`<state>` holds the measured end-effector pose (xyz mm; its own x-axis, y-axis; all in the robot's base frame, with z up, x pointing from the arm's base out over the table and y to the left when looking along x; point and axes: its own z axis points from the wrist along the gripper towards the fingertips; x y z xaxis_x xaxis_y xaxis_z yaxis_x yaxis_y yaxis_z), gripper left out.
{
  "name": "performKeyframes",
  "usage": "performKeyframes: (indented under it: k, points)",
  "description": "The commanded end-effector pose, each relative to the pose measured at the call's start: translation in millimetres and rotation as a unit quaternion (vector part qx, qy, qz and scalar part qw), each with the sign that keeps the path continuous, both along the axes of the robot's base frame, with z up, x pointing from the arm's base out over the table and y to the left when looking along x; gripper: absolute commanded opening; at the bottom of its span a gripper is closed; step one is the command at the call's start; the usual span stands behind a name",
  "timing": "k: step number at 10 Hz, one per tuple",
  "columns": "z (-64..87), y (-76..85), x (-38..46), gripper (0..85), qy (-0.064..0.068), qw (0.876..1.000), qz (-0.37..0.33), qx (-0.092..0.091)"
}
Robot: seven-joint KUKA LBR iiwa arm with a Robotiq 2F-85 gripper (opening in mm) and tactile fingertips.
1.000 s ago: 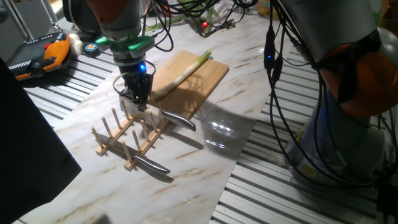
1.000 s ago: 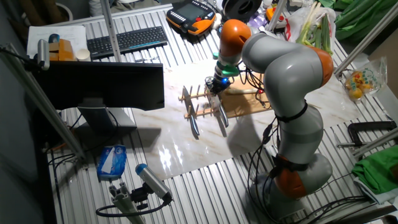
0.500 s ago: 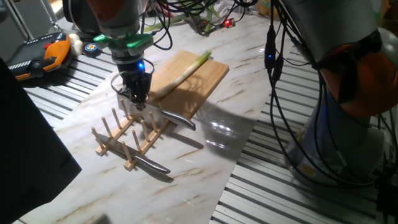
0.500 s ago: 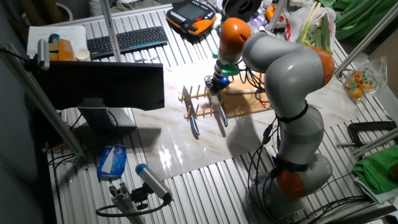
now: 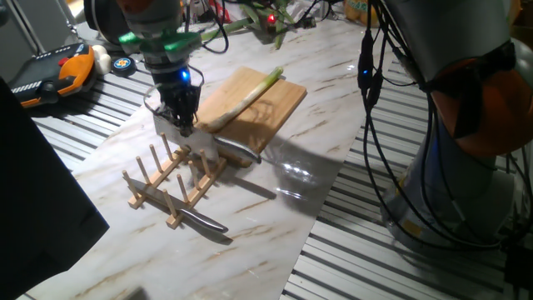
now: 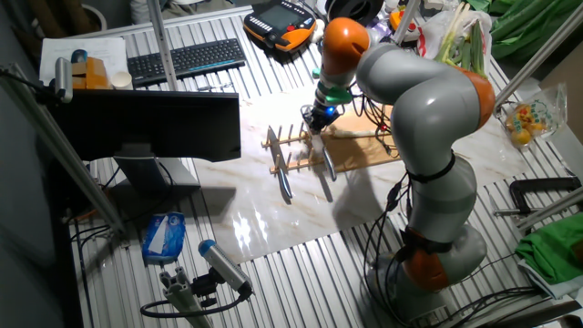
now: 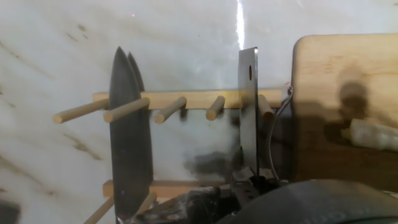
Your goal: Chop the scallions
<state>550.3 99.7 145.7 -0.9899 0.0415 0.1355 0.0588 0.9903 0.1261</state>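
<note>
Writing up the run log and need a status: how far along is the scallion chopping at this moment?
No chopping done: the scallion lies whole on the cutting board. In hand: the gripper sits at the wooden rack, apparently closed on the cleaver, whose blade stands in line with it in the hand view. A second knife rests in the rack. Left: carrying the cleaver to the board and making every cut.

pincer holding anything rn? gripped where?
Yes. The pincer is shut on a knife, held by the top edge of its blade; the flat blade points away from the hand, raised above the wooden rack. The exact contact is hidden.
</note>
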Motion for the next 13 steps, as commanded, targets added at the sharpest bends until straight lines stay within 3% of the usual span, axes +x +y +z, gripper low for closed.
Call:
performKeyframes:
  k: [1,4,8,11,13]
  points:
    - [4.6,0.6,-3.0,0.7,0.002,1.0,-0.002,0.001]
    - [16.6,0.2,-13.6,0.7,0.005,1.0,-0.009,0.007]
    - [32.0,-16.8,-15.5,0.7,0.01,1.0,-0.006,0.008]
    - [37.2,-15.7,-22.4,0.7,0.016,0.999,-0.021,0.027]
    - [40.4,-13.5,-28.6,0.7,0.018,0.999,-0.026,0.03]
